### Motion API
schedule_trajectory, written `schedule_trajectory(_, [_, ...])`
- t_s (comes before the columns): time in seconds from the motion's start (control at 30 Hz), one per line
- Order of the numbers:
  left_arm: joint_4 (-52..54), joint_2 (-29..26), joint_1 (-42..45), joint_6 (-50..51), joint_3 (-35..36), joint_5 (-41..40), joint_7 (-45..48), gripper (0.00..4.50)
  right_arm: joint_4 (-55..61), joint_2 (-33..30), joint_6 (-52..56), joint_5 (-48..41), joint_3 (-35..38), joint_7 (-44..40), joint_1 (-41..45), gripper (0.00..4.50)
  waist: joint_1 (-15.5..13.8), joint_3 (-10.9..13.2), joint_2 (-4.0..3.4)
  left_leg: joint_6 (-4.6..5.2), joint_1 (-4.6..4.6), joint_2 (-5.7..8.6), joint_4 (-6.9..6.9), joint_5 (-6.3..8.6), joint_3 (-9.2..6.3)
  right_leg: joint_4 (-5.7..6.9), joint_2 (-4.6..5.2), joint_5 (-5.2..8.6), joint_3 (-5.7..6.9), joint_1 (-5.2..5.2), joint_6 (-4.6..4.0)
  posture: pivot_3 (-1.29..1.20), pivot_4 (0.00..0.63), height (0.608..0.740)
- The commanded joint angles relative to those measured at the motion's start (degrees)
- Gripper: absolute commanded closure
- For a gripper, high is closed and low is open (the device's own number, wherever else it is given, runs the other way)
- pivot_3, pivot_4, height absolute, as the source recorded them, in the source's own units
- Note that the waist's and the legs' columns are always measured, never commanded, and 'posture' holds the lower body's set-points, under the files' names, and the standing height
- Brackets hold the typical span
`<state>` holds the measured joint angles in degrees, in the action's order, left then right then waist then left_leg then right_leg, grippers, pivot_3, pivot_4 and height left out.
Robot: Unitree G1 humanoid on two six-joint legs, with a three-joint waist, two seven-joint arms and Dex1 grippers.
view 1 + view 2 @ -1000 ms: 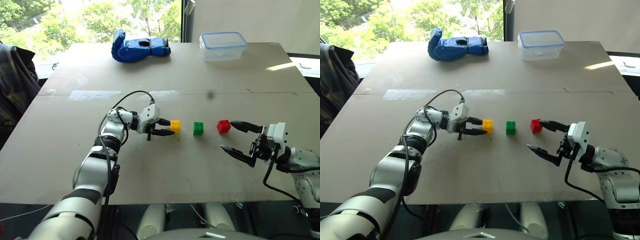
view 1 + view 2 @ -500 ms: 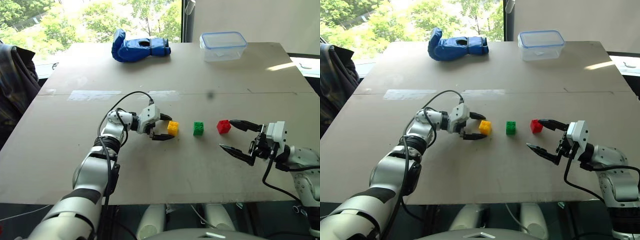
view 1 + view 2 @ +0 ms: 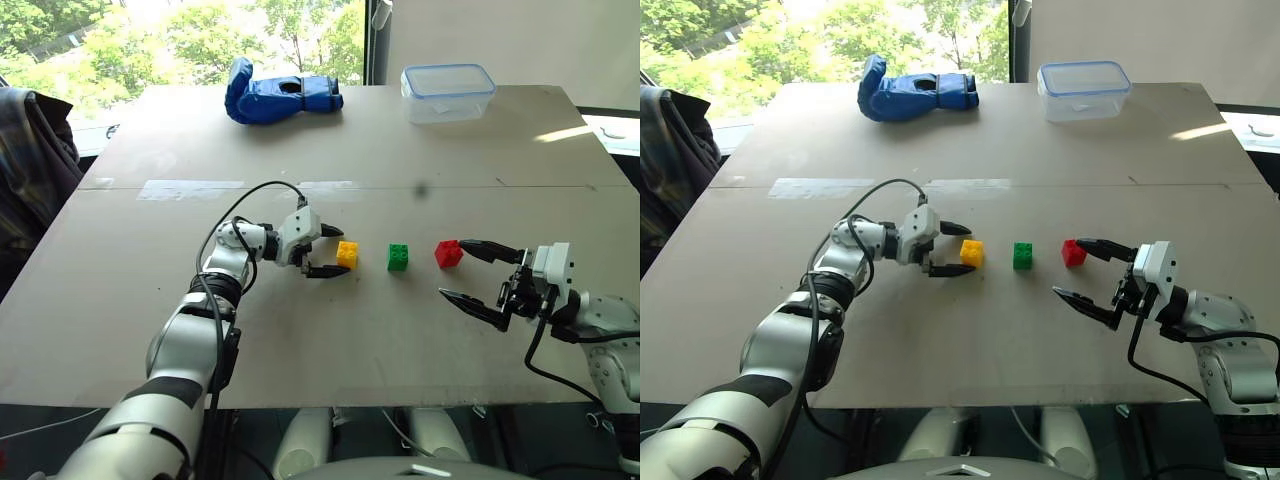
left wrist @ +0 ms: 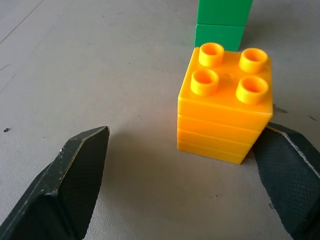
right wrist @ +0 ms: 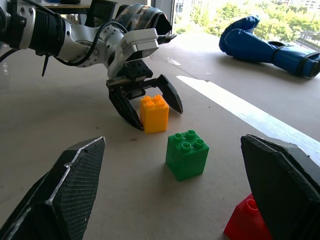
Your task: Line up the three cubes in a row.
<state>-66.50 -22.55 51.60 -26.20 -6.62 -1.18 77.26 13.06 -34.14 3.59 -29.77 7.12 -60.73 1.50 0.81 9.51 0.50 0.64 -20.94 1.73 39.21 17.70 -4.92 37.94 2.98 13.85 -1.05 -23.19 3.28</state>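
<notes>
Three cubes are set in a row on the table (image 3: 120, 300). Taking the green cube (image 3: 398, 257) as landmark: the yellow cube (image 3: 347, 255) is placed to its left, between the spread jaws of the left gripper (image 3: 328, 251), nothing gripped; the red cube (image 3: 448, 253) is placed to its right, just beside the right gripper (image 3: 462, 270), jaws wide apart, empty.
</notes>
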Motion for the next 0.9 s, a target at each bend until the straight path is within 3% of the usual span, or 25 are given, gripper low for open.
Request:
schedule_trajectory(0.03, [-0.4, 0.1, 0.3, -0.1, 0.7, 0.4, -0.7, 0.04, 2.3, 0.0, -0.2, -0.5, 0.0, 0.3, 0.6, 0.00, 0.0, 0.0, 0.00, 0.00, 0.00, 0.00, 0.00, 0.00, 0.00, 0.00, 0.00, 0.00, 0.00, 0.00, 0.00, 0.00, 0.150, 0.740])
schedule_trajectory(0.23, [0.4, 0.0, 0.0, 0.4, 1.8, -1.4, 1.5, 0.04, 2.1, -0.1, -0.2, -0.5, -0.2, 0.4, 0.9, 0.00, 0.0, 0.0, 0.00, 0.00, 0.00, 0.00, 0.00, 0.00, 0.00, 0.00, 0.00, 0.00, 0.00, 0.00, 0.00, 0.00, 0.150, 0.740])
schedule_trajectory(0.33, [4.1, 0.2, -1.5, 2.2, 4.5, -6.3, 7.9, 0.04, 2.0, -0.2, -0.3, -0.7, 0.1, 0.1, 0.5, 0.00, 0.1, 0.0, 0.00, 0.00, -0.02, 0.00, 0.00, 0.00, 0.00, -0.01, 0.00, 0.00, 0.00, -0.01, 0.00, 0.00, 0.150, 0.740])
schedule_trajectory(0.53, [12.3, -3.0, -6.6, 4.5, 7.1, -9.7, 9.8, 0.04, 1.7, -0.3, -0.8, -0.8, 1.1, 0.1, -1.2, 0.00, 0.2, 0.0, 0.00, -0.01, -0.03, -0.02, -0.01, 0.00, 0.00, -0.02, 0.00, 0.00, -0.01, -0.02, 0.00, 0.00, 0.150, 0.740])
schedule_trajectory(0.7, [32.1, -7.9, -17.6, 13.9, 9.9, -16.1, 9.4, 0.04, 0.5, -0.2, -1.7, -0.6, 2.0, -0.3, -4.5, 0.00, 0.2, 0.0, -0.02, 0.00, -0.02, -0.22, -0.02, 0.00, 0.01, -0.03, 0.02, 0.00, -0.05, -0.03, -0.01, 0.00, 0.150, 0.740])
schedule_trajectory(0.9, [68.1, -10.4, -42.2, 36.8, 14.8, -24.5, -7.3, 0.04, -4.1, 1.9, -5.0, 1.5, 4.4, 3.1, -8.4, 0.00, -0.1, 0.0, -0.08, 0.01, 0.05, -0.35, -0.07, 0.02, 0.10, -0.06, 0.18, 0.01, -0.24, -0.01, -0.01, 0.00, 0.150, 0.740])
